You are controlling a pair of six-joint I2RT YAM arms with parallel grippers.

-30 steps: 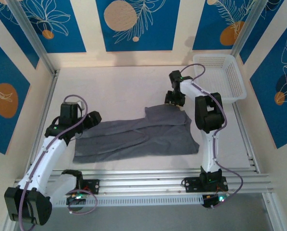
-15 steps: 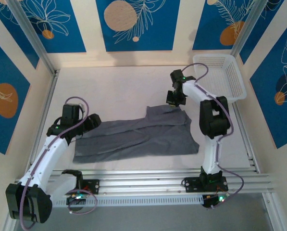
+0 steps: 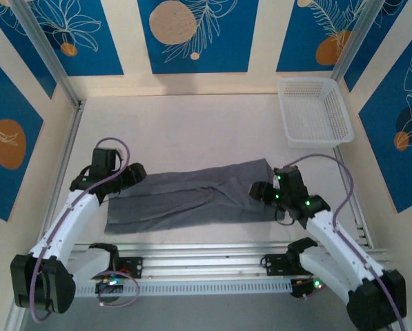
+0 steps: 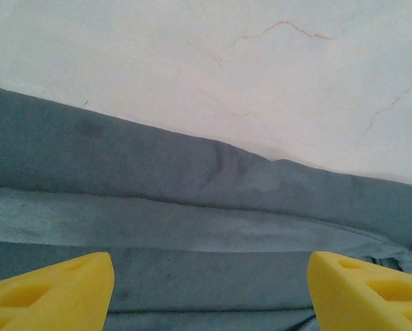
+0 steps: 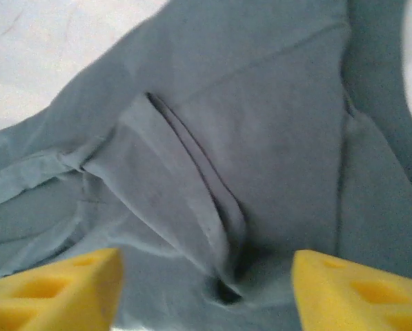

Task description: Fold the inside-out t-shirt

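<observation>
Where t-shirt (image 3: pixel 192 200) lies flat, left pincer (image 3: pixel 138 172), right pincer (image 3: pixel 255 191) over opposite ends

The t-shirt (image 3: pixel 192 200) is plain dark grey cloth with no print. It lies flat on the tabletop (image 3: pixel 192 131) as a long band running left to right, toward the near edge. Its layers overlap lengthwise. Soft creases cross the middle, and a raised pleat stands near its right end.
</observation>
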